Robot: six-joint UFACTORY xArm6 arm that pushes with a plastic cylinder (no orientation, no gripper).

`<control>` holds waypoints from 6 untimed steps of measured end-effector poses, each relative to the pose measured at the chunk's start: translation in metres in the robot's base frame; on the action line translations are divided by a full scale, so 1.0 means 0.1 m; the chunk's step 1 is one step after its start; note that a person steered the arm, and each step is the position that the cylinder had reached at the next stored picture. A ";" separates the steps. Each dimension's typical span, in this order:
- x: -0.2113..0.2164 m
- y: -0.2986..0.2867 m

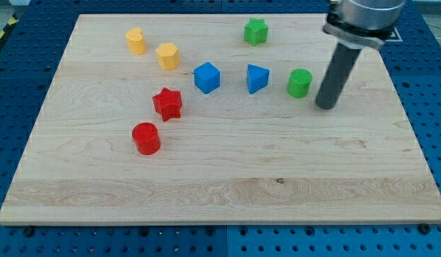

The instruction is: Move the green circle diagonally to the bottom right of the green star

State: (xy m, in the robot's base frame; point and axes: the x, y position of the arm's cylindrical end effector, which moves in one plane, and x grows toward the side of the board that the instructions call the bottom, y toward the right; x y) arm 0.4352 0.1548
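The green circle [300,83] is standing upright on the worktop [220,185], its axis vertical, so it is pointing no particular way. It is sitting at the right, nearer than the green star [255,31] and right of the blue triangle [257,78]. The tip [325,104] is moving just right of the circle, apart from it. The rod is carrying no claw, so nothing is being grasped.

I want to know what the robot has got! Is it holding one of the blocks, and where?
Nothing is held. My tip is a plain rod that only pushes; it is moving just to the view's right of the green circle, with a small gap between them.
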 end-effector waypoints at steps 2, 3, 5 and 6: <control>-0.13 -0.24; -0.23 -0.24; -0.23 0.38; -0.76 0.49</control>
